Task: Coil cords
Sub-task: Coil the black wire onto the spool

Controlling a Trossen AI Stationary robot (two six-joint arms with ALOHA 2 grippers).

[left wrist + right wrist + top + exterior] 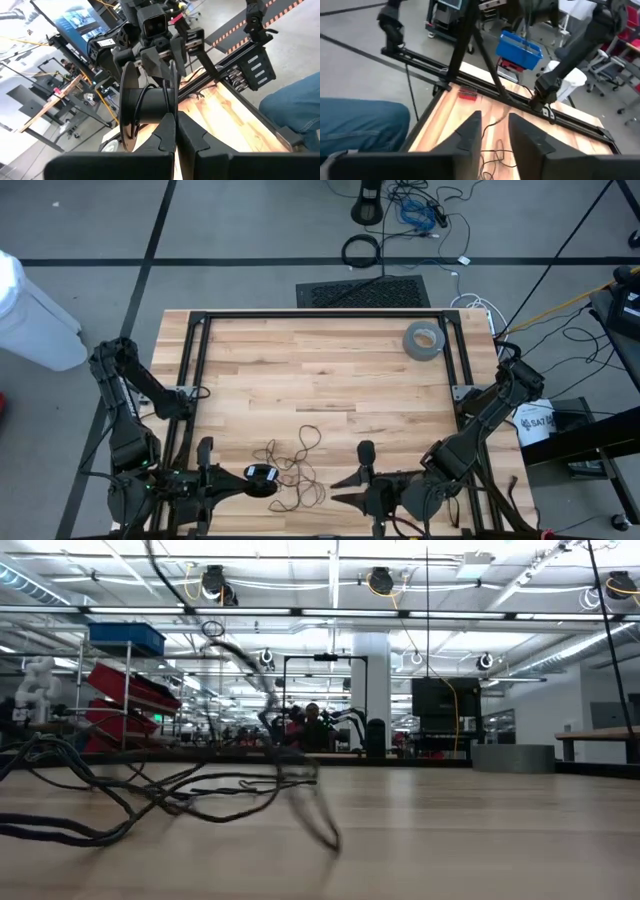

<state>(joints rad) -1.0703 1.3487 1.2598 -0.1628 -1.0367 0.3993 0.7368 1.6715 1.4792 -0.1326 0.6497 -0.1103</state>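
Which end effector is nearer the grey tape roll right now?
Right. The right end effector sits at the table's near edge, diagonally across from the tape roll. The left end effector is also at the near edge, farther over.

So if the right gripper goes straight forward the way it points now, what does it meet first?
Probably the spool. The right gripper is open at the table's near edge, pointing toward the left gripper. The thin black wire lies loose on the table between them, and the spool the left gripper holds comes first. The wire is lower down.
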